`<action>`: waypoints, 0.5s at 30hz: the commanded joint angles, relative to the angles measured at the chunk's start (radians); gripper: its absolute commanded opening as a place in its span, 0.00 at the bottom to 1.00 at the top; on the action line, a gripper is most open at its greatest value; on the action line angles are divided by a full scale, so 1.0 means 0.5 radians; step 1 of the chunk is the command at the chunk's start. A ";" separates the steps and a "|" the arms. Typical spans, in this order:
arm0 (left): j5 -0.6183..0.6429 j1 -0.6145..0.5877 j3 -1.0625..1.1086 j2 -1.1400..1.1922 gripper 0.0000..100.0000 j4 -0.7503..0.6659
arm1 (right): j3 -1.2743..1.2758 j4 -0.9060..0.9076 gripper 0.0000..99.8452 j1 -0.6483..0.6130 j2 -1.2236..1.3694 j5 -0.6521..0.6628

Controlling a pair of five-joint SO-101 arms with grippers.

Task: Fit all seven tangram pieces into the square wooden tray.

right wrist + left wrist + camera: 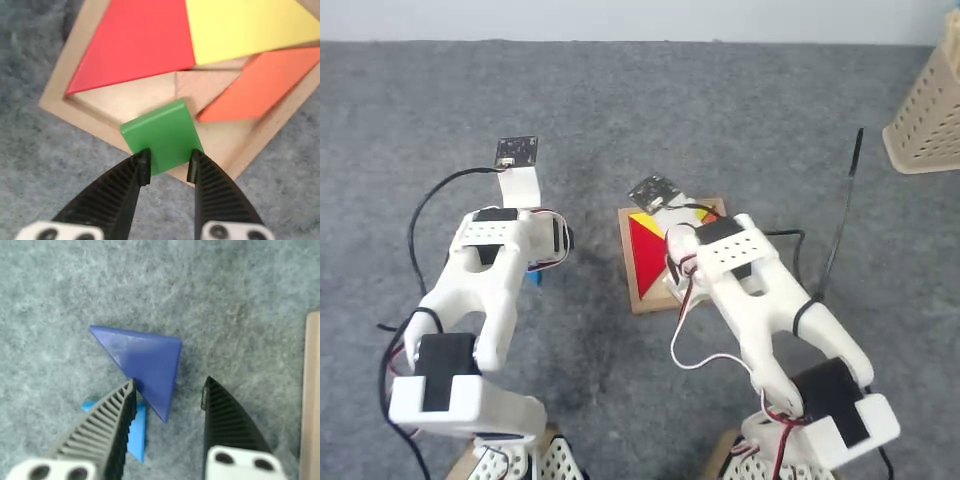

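Clamped green square [162, 135] over tray [85, 117] in right gripper [167, 167], apparently awaiting seating; spread left gripper [169, 385] astride blue triangle [145, 357].

I see the tray [648, 297] on the table [620, 120] below my right pincer [167, 165], with the square piece [162, 132] over its rim. Left of it, the big triangle [145, 360] touches a smaller piece [137, 435] under my left pincer [167, 395].

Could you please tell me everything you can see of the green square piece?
The green square is a flat, smooth, plain piece, apparently painted wood. The right gripper holds it by two opposite sides. It is over the tray rim, partly above bare wood beside the orange piece, not seated in the recess.
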 commanded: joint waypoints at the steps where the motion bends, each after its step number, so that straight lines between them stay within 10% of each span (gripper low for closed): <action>1: -0.028 0.015 -0.005 -0.104 0.21 -0.040 | -0.037 0.041 0.14 -0.127 0.054 -0.028; 15: -0.028 0.015 -0.005 -0.104 0.21 -0.040 | -0.236 0.035 0.14 -0.241 0.063 -0.221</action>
